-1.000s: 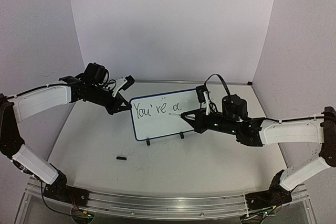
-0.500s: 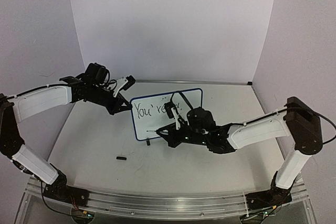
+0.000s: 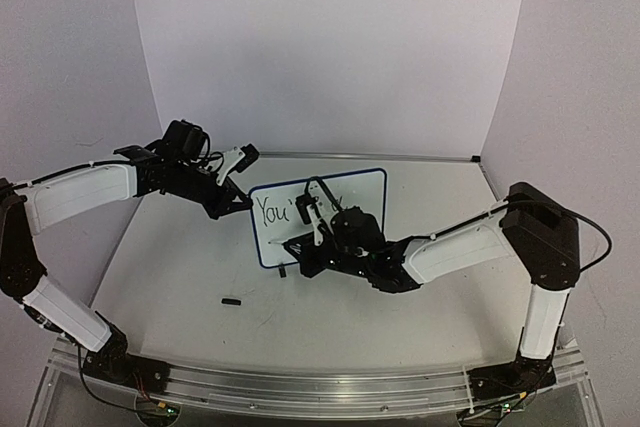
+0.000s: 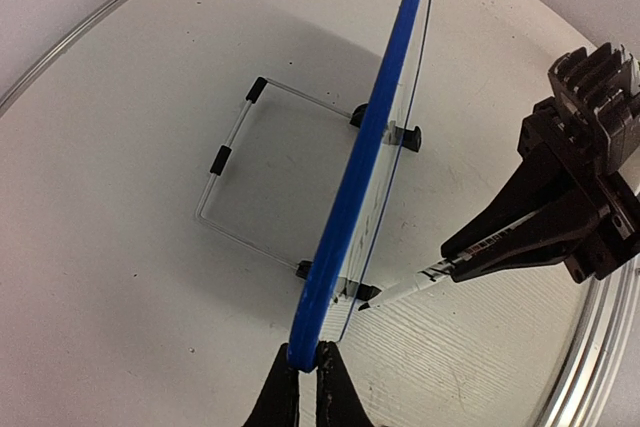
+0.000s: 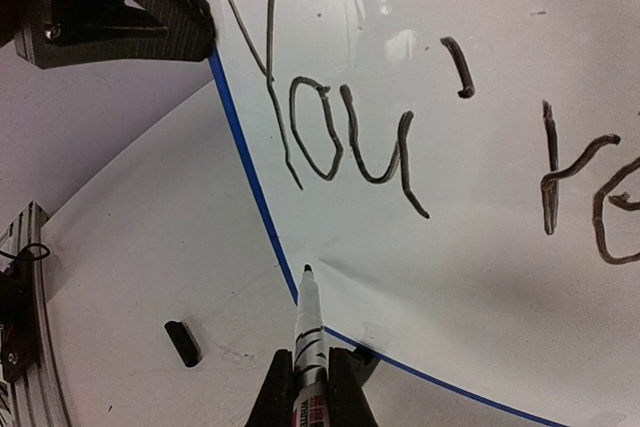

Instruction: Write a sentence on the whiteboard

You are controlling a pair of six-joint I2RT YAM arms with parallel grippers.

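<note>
- The surface [image 3: 420, 297] carries the whiteboard [image 3: 362, 197], which stands upright on its feet near the middle, at about 12 o'clock from the arm bases.
- The sentence [image 5: 340, 137] is only partly written. The right wrist view shows "You're" along the upper row, and the rest runs out of frame at 3 o'clock. Below that row the board is blank.
- The left claw [image 4: 305, 397] is clenched on the board's blue frame at its 9 o'clock edge, steadying it.
- The right claw [image 5: 310, 392] grasps the marker [image 5: 306, 332] by its barrel and reaches across the front of the board from 3 o'clock.
- The marker tip points at the board's 7 o'clock corner, just inside the frame. Whether it touches the white face is hard to tell from these angles.
- Judging by that, the step in hand is placing the pen to start the second row.
- The next move calls for light contact with the face, then strokes running toward 3 o'clock, clear of the frame and of the row above. The left claw must brace the board against the push.
- A small black cap [image 3: 231, 300] lies on the surface at 7 o'clock from the board, well apart from both claws.
</note>
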